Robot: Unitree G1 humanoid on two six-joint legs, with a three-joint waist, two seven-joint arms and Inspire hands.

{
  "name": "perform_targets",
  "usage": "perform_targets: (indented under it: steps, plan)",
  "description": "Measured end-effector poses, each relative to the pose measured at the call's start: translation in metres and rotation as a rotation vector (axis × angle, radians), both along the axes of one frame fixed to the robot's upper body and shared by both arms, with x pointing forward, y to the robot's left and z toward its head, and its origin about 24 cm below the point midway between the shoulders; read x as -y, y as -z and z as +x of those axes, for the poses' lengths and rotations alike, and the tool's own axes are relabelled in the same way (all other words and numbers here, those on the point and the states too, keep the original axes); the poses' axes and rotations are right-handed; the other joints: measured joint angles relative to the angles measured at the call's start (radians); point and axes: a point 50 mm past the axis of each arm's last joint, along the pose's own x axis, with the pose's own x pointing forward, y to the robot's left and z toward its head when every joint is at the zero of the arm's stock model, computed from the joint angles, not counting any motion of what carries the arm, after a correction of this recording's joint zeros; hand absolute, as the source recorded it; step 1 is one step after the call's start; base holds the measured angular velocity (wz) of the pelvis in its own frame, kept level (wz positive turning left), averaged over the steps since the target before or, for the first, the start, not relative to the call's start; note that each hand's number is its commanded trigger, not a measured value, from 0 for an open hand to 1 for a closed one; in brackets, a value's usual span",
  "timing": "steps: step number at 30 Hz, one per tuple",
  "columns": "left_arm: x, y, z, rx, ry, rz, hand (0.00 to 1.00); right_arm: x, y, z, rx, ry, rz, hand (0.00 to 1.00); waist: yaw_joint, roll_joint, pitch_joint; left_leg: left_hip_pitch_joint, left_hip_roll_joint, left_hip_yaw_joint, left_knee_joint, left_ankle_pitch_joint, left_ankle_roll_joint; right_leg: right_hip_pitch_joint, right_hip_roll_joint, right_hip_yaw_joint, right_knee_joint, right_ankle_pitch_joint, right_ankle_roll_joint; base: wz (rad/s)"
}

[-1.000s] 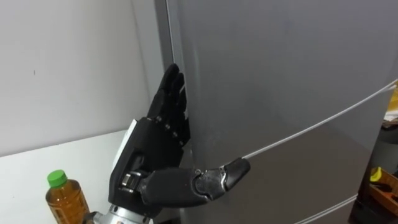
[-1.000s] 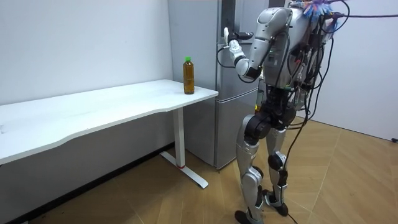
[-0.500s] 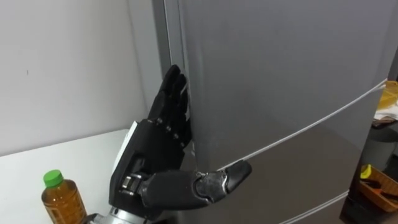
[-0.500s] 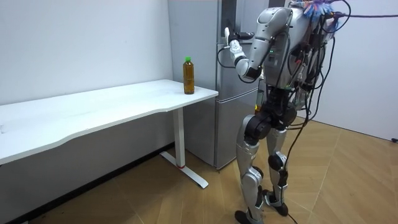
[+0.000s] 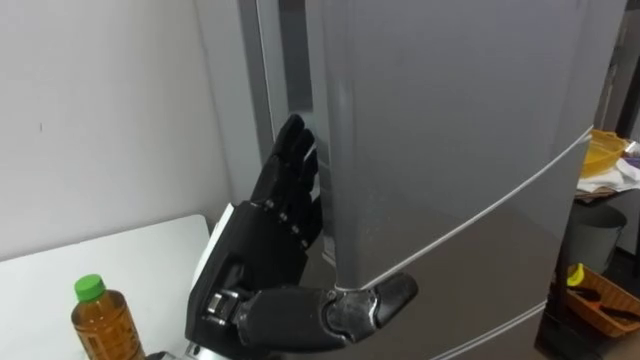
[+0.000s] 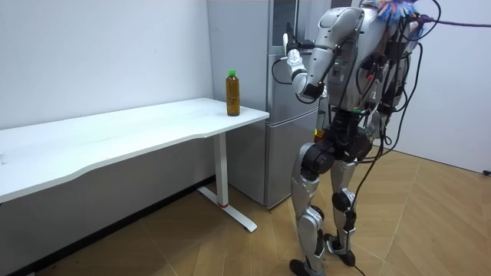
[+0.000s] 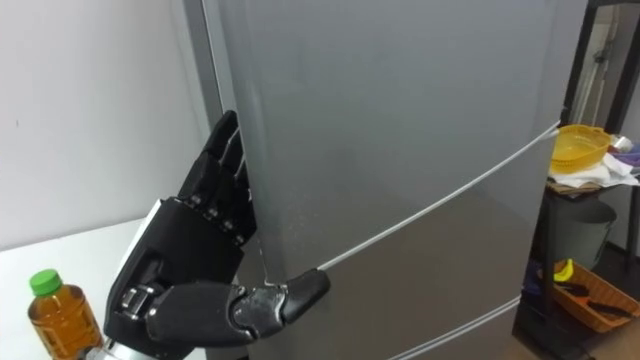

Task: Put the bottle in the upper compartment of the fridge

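Below and left of the fingers, the amber plastic bottle with a green cap (image 5: 100,328) stands untouched on the white counter (image 5: 150,248). The robot's black left hand (image 5: 250,280) keeps its fingers (image 5: 292,175) straight and pressed together behind the edge of the grey steel upper fridge door (image 5: 450,120), thumb across its front. That door, right of them, has swung outward in the last second, baring a dark gap, so opening looks underway and the bottle still awaits fetching.

A white table (image 6: 115,138) is standing against the white wall (image 6: 100,54) on a wooden floor (image 6: 437,222). A yellow bowl (image 7: 578,146) is sitting far right.
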Motion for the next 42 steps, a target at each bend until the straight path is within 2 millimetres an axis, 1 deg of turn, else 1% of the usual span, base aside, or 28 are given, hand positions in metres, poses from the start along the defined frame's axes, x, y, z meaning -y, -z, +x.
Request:
perform_targets:
  steps: [2,3,4,8,9,10,13,16,25,32,37,42]
  plan:
    - [-0.001,0.000,0.000,-0.002,0.005,0.002,0.00,-0.001,0.000,0.003,0.012,-0.010,0.001,0.00,0.008,-0.001,0.0001,0.000,0.002,0.007,-0.002,0.001,0.000,-0.005,0.001,0.004,0.000,0.000,-0.001,-0.11]
    - [-0.001,0.000,0.000,-0.004,0.013,-0.004,0.00,-0.002,-0.001,0.004,0.018,-0.012,0.003,0.00,0.020,0.000,-0.0019,0.000,0.002,0.015,-0.004,0.003,-0.001,-0.012,0.003,0.014,-0.001,0.002,-0.003,-0.16]
    - [-0.002,0.000,-0.001,-0.004,0.026,0.003,0.00,-0.003,0.000,0.003,0.016,-0.011,0.005,0.00,0.024,-0.001,-0.0012,-0.001,0.002,0.016,-0.005,0.007,-0.001,-0.012,0.003,0.014,-0.002,0.002,-0.003,-0.12]
    - [-0.002,-0.004,-0.005,0.006,0.058,0.020,0.00,-0.006,0.001,0.003,0.015,-0.016,0.016,0.00,0.027,-0.002,-0.0032,0.000,0.000,0.016,-0.009,0.010,-0.001,-0.011,0.003,0.013,-0.014,0.002,-0.003,0.00]
    - [-0.002,-0.004,-0.007,0.012,0.068,0.029,0.00,-0.007,0.001,0.003,0.014,-0.021,0.017,0.00,0.027,-0.004,-0.0042,0.001,-0.007,0.015,-0.013,0.012,-0.001,-0.011,0.003,0.013,-0.015,0.002,-0.002,0.00]
    - [-0.002,-0.005,-0.009,0.017,0.076,0.032,0.00,-0.007,0.001,0.003,0.014,-0.022,0.018,0.00,0.027,-0.006,-0.0053,0.003,-0.010,0.015,-0.021,0.015,-0.001,-0.011,0.002,0.013,-0.016,0.002,-0.002,0.00]
    - [-0.003,-0.007,-0.010,0.034,0.095,0.049,0.00,-0.009,0.001,0.003,0.015,-0.021,0.023,0.00,0.027,-0.012,-0.0038,0.000,-0.011,0.014,-0.026,0.015,-0.001,-0.013,0.001,0.011,-0.017,0.002,-0.002,0.00]
    - [-0.002,-0.007,-0.011,0.046,0.110,0.058,0.00,-0.010,0.001,0.003,0.015,-0.022,0.025,0.00,0.030,-0.017,-0.0043,0.001,-0.013,0.013,-0.033,0.015,-0.001,-0.013,0.000,0.011,-0.019,0.002,-0.001,0.00]
    - [-0.001,-0.009,-0.015,0.071,0.145,0.066,0.00,-0.010,0.001,0.004,0.016,-0.021,0.025,0.00,0.031,-0.026,-0.0028,0.002,-0.013,0.010,-0.039,0.015,-0.001,-0.015,-0.001,0.010,-0.017,0.002,-0.001,0.00]
    - [0.000,-0.009,-0.015,0.072,0.153,0.069,0.00,-0.009,0.002,0.002,0.011,-0.010,0.026,0.00,0.031,-0.026,-0.0029,0.000,-0.012,0.006,-0.039,0.014,-0.001,-0.013,-0.001,0.007,-0.017,0.003,-0.001,0.00]
    - [0.000,-0.009,-0.015,0.070,0.155,0.071,0.00,-0.009,0.002,0.002,0.010,-0.010,0.026,0.00,0.031,-0.022,-0.0043,0.002,-0.012,0.006,-0.039,0.014,-0.001,-0.012,-0.001,0.005,-0.017,0.003,-0.001,0.00]
    - [-0.001,-0.008,-0.015,0.068,0.155,0.072,0.00,-0.009,0.002,0.001,0.010,-0.009,0.026,0.00,0.031,-0.018,-0.0033,0.002,-0.012,0.005,-0.039,0.014,-0.001,-0.010,-0.001,0.004,-0.017,0.003,-0.001,0.00]
